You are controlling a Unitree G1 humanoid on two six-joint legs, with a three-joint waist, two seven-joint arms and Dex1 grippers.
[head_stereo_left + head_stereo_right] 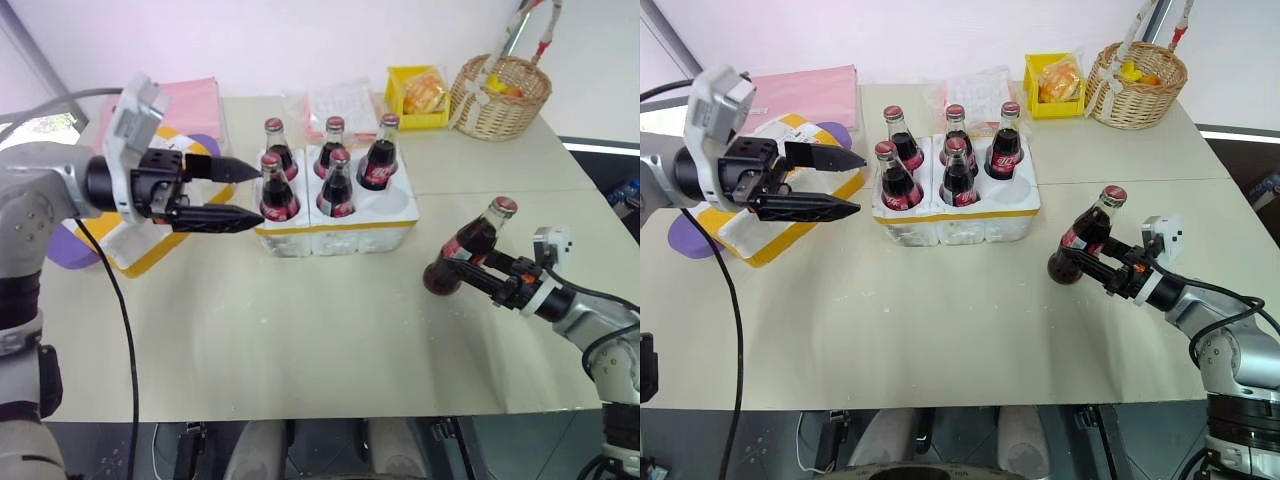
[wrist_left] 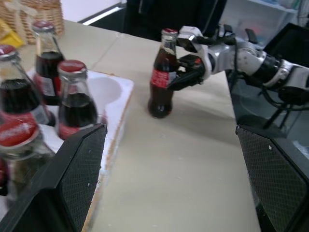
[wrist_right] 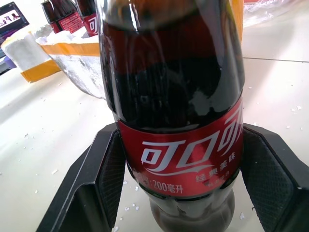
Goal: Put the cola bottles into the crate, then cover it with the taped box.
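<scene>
five bottles [image 1: 335, 170] in crate [image 1: 400, 215]; sixth bottle [image 1: 462, 255] right; taped box [image 1: 150, 255] left

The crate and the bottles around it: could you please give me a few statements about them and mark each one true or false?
1. Five cola bottles stand in the crate. True.
2. The crate's near right well is filled. False: it is empty.
3. The right gripper is shut on the sixth bottle. True.
4. The sixth bottle lies flat on the table. False: it leans, base on the table.
5. The left gripper holds a bottle. False: it is open, beside the crate.
</scene>
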